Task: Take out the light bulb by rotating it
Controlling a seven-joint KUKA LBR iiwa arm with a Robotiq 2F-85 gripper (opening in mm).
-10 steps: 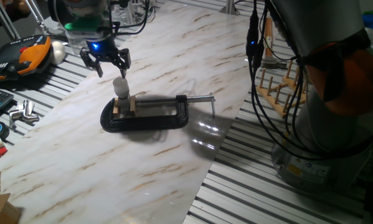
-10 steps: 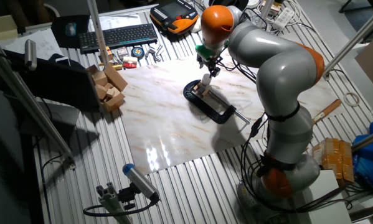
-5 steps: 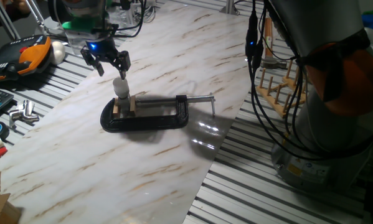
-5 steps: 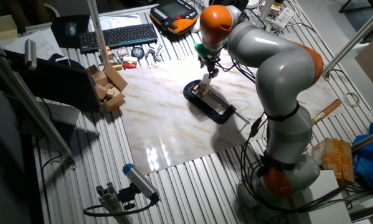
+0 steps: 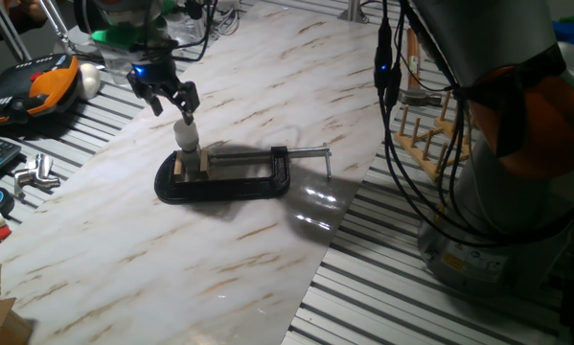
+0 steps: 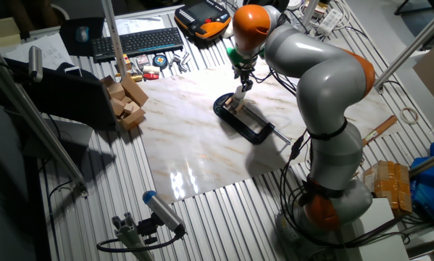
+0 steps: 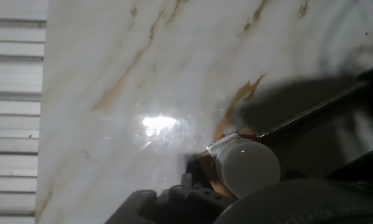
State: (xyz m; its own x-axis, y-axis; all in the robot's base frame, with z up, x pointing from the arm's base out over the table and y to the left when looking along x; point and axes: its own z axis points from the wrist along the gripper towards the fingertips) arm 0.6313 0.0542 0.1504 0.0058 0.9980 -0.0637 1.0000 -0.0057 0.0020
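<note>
The light bulb (image 5: 185,133), a small frosted white globe, stands upright in a socket held between wooden blocks in a black C-clamp (image 5: 231,181) on the marble board. My gripper (image 5: 173,107) hangs just above and slightly left of the bulb, fingers spread open, holding nothing. From the other fixed view the gripper (image 6: 243,78) sits over the bulb (image 6: 240,93) and clamp (image 6: 247,123). In the hand view the bulb (image 7: 246,167) appears at the lower right, off centre, with the clamp screw (image 7: 311,111) running to the right; parts of my gripper show along the bottom edge.
An orange-black pendant (image 5: 39,88) and a white egg-shaped ball (image 5: 91,80) lie left of the board. Metal parts (image 5: 35,174) sit nearby. A wooden peg rack (image 5: 426,134) stands right of the board. A keyboard (image 6: 137,42) and wooden blocks (image 6: 127,101) are at the far side.
My gripper has turned a little in place, above the bulb. Bulb and clamp have not moved.
</note>
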